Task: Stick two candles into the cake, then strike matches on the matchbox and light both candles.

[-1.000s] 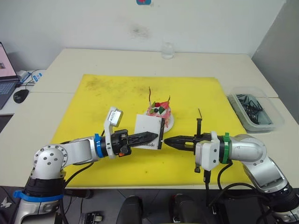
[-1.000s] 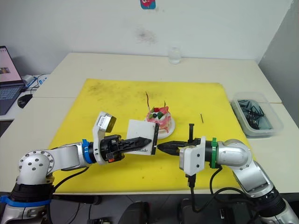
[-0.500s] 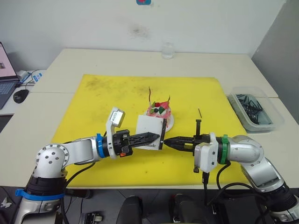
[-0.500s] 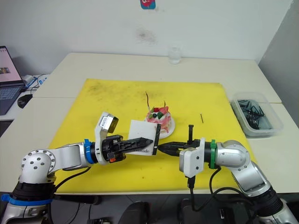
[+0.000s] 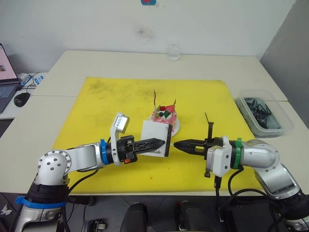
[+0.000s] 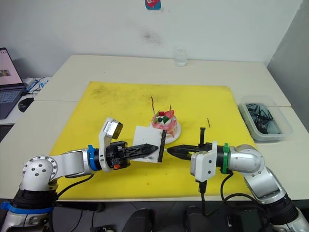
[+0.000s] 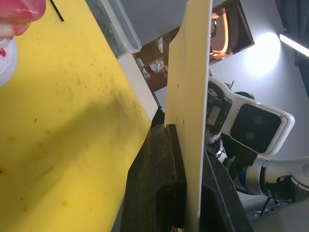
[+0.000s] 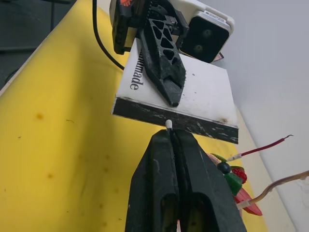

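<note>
The tabletop [image 5: 72,67] is pale, and a yellow mat [image 5: 116,96] covers its near central part. At the right edge of the tabletop stands a clear plastic bin [image 5: 263,115] holding dark items that cannot be made out. A small clear glass [image 5: 173,52] stands at the far side, beyond the mat. On a surface at the far left lie a laptop [image 5: 6,77] and a black mouse [image 5: 21,99].

The cake [image 5: 164,115] sits on its white plate near the middle of the mat. Two candles [image 5: 155,96] stand upright in it, one at its left and one at its right, both rising above the topping.

The left hand [image 5: 161,142] reaches in from the left, its fingers clamped on the matchbox [image 5: 155,136]. The box is held on edge just near of the cake, its printed face turned to the near side and its black striking strip at its right edge, facing the right hand.

The right hand [image 5: 177,145] reaches in from the right, pointing at the strip. Its fingers are pressed together on a match [image 8: 168,124]; in the right wrist view the pale tip shows just past the fingertips and sits at the black strip, though contact cannot be confirmed.

A loose match [image 5: 206,117] lies on the mat to the right of the cake, apart from both hands.
</note>
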